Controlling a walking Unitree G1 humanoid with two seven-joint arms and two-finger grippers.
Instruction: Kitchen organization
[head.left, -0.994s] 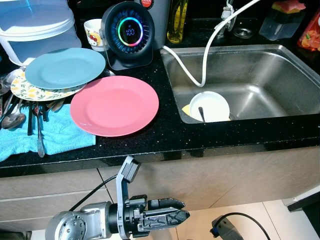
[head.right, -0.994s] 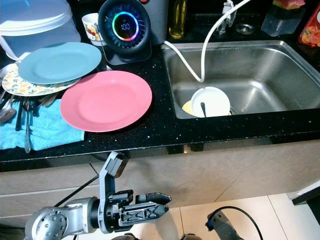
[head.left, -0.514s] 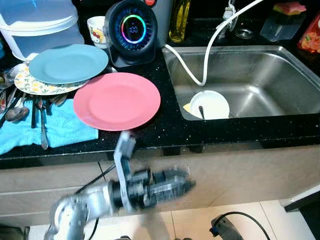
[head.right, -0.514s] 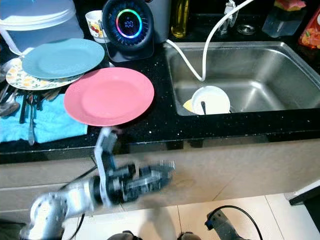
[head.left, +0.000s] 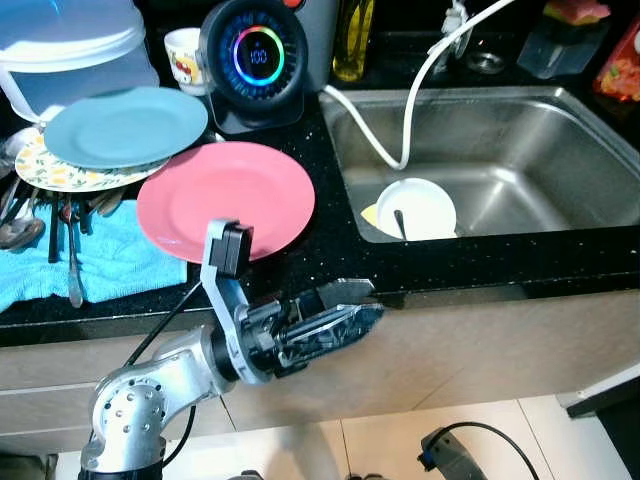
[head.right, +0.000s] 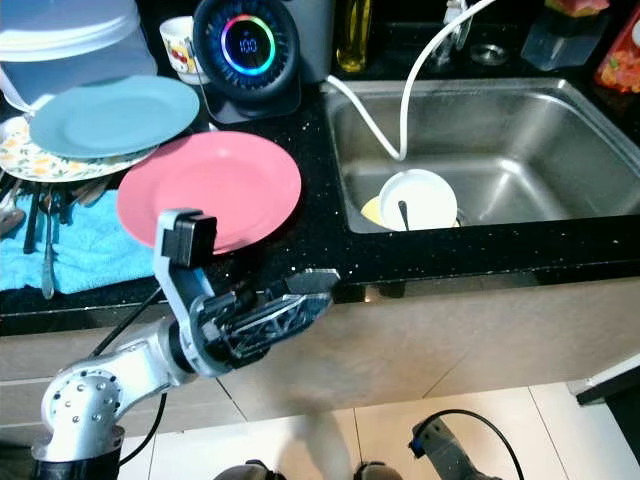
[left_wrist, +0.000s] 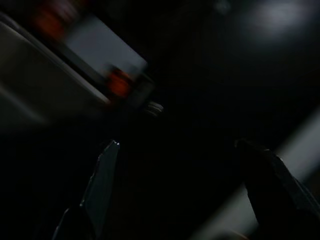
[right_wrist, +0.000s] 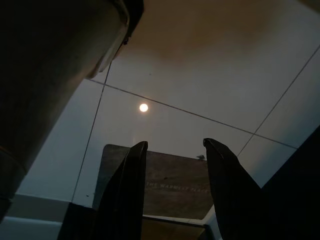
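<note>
Black counter (head.left: 330, 260), pink plate (head.left: 225, 200) flat, left claw (head.left: 350, 305) above counter height at front edge

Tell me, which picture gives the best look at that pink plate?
The left eye view: the pink plate lies whole on the black counter, only its near edge hidden by the left gripper's arm. The right eye view matches. The wrist views are too dark or aimed at the floor.

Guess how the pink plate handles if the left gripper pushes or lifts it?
The pink plate looks rigid and glossy, so probably slippery on the countertop. Lying flat, its low rim likely resists gripping. The left gripper hovers above counter height, at the front edge.
</note>
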